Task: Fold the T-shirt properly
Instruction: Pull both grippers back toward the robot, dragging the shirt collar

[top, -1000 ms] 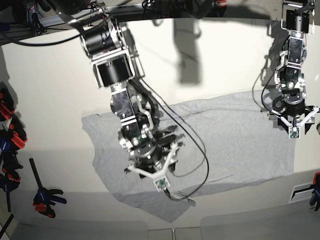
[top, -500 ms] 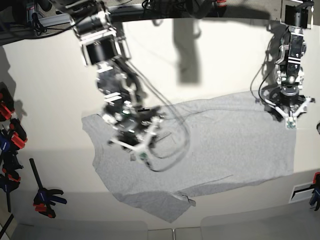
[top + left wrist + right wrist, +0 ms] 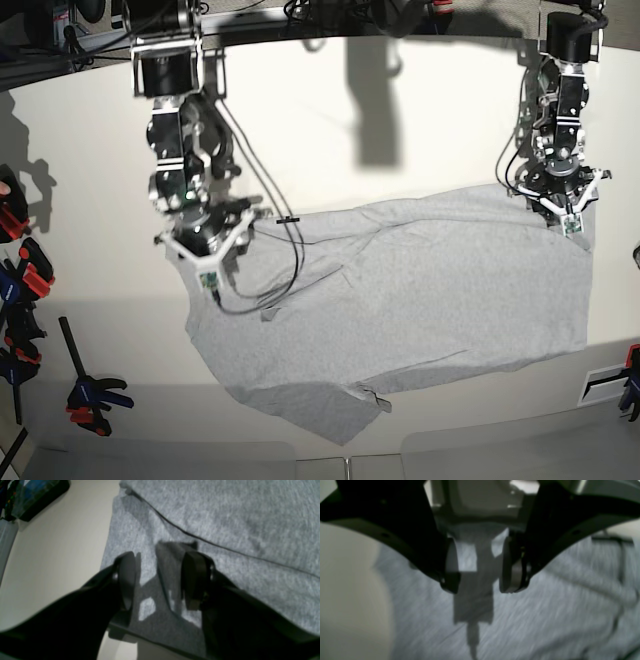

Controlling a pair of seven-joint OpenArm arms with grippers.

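Two grippers, both with jaws parted and nothing between them. Left gripper (image 3: 158,580) hovers over grey fabric near the T-shirt's (image 3: 420,290) edge, its shadow falling on the cloth right under the fingertips (image 3: 195,577); contact with the fabric cannot be told. A dark seam line (image 3: 225,548) runs diagonally across the cloth just past the fingers, and bare table (image 3: 57,555) shows off to one side of the fabric edge. Right gripper (image 3: 477,565) also spread, hanging above blurred grey cloth with a rumpled ridge (image 3: 582,580) to the side and table visible past the shirt's border. In the base view the left gripper (image 3: 566,205) sits at the shirt's far corner on that view's right, the right gripper (image 3: 205,255) at the shirt's far corner on that view's left. A black cable (image 3: 270,270) from the right arm loops over the fabric beside its gripper. Shirt lies spread flat on the white table (image 3: 400,130), plain side up, long axis running across the view from one gripper to the other, near edge sloping to a point at bottom centre with a small fold (image 3: 365,395) there. Orange-and-black clamps (image 3: 90,395) sit along the table's edge on the view's left, well apart from the shirt.
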